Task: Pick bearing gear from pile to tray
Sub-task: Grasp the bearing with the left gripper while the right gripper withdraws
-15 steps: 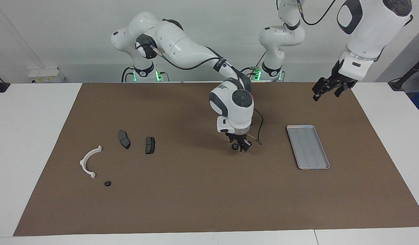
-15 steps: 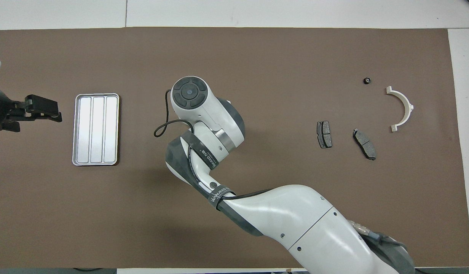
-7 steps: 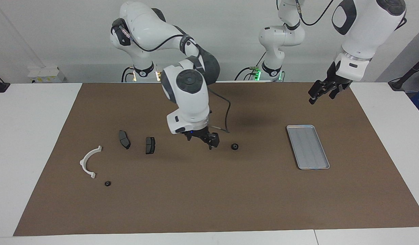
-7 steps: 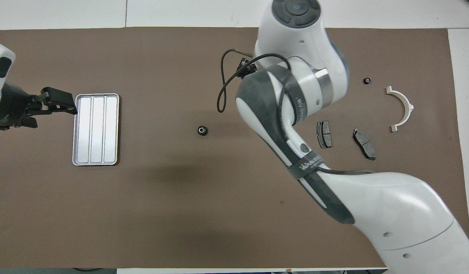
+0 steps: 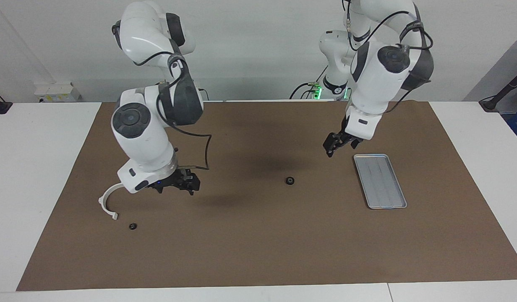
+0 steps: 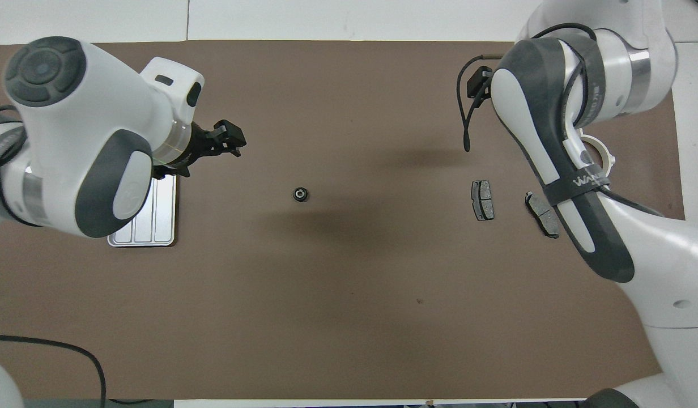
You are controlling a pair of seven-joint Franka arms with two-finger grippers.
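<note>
Small black ring-shaped bearing gear (image 5: 289,180) lying alone on the brown mat (image 5: 258,243) near the middle of the desk (image 5: 44,138), touched by nothing, well apart from the flat rectangular silver-grey metal tray (image 5: 380,180) toward the left arm's end.

Left gripper (image 5: 336,144) hanging in the air over bare mat just beside the tray's edge, between tray and gear (closer to the tray), fingers apart and holding nothing.

Right gripper (image 5: 184,183) high in the air near the pile at the right arm's end, fingers spread, nothing between them. In the facing view, hiding the two dark grey brake pads; in the overhead view, both visible flat on the mat: one rectangular pad (image 6: 482,200) and one slanted pad (image 6: 542,214) partly under the arm.

White half-ring plastic arc (image 5: 108,201) beside that gripper, toward the desk's end, partly covered by the wrist. Second tiny black ring (image 5: 133,226) farther from the robots than the arc, near its lower tip, apart from it.
</note>
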